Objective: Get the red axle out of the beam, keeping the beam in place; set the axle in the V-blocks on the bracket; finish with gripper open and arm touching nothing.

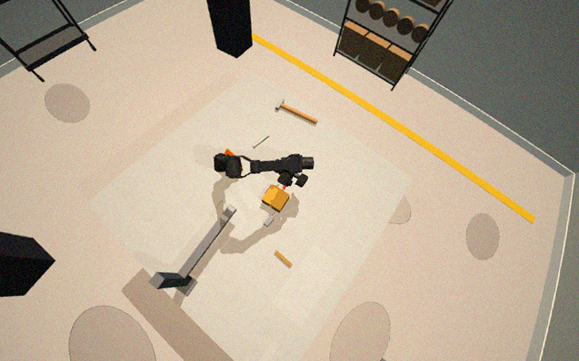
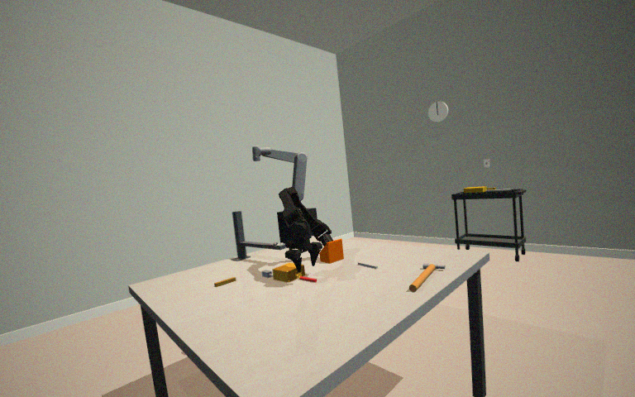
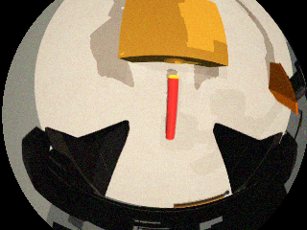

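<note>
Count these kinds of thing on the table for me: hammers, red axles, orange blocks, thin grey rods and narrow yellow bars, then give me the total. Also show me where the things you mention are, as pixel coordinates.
Hammer (image 1: 299,114) (image 2: 422,278) (image 3: 201,202): 1
Red axle (image 1: 283,186) (image 2: 307,279) (image 3: 172,107): 1
Orange block (image 1: 229,152) (image 2: 331,251) (image 3: 282,86): 1
Thin grey rod (image 1: 261,141) (image 2: 367,265): 1
Narrow yellow bar (image 1: 283,259) (image 2: 224,281): 1
Total: 5

Below the squat amber block (image 3: 168,31), a slim red cylindrical rod with a yellow tip (image 3: 172,109) lies between the widely spread black angular gripper fingers.
</note>
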{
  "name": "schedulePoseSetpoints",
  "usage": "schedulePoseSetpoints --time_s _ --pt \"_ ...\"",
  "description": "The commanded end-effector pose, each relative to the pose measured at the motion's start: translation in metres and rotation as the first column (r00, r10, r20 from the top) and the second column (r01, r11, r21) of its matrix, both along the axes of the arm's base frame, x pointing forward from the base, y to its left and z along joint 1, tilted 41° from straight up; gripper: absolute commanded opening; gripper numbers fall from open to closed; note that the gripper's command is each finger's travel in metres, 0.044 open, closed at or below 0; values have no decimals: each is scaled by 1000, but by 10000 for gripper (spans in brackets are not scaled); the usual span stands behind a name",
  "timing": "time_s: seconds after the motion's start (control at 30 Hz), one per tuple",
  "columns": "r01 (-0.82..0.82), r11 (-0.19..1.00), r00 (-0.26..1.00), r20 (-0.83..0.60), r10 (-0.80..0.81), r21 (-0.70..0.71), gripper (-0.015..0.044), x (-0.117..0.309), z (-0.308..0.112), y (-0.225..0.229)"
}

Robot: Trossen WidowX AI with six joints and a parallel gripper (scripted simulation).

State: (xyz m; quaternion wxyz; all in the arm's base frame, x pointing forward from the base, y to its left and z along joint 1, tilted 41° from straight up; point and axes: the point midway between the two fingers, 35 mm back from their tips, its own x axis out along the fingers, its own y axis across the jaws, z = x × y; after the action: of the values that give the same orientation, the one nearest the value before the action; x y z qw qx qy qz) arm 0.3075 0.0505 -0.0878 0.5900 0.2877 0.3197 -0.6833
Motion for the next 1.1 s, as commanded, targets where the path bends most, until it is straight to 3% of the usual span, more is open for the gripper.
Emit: schedulePoseSetpoints --time_s 0.0,1.07 --pt "-6 1000 1000 -4 6 -4 440 -1 -6 -5" --pt "-6 1000 1000 -4 6 -7 440 -9 -39 -34"
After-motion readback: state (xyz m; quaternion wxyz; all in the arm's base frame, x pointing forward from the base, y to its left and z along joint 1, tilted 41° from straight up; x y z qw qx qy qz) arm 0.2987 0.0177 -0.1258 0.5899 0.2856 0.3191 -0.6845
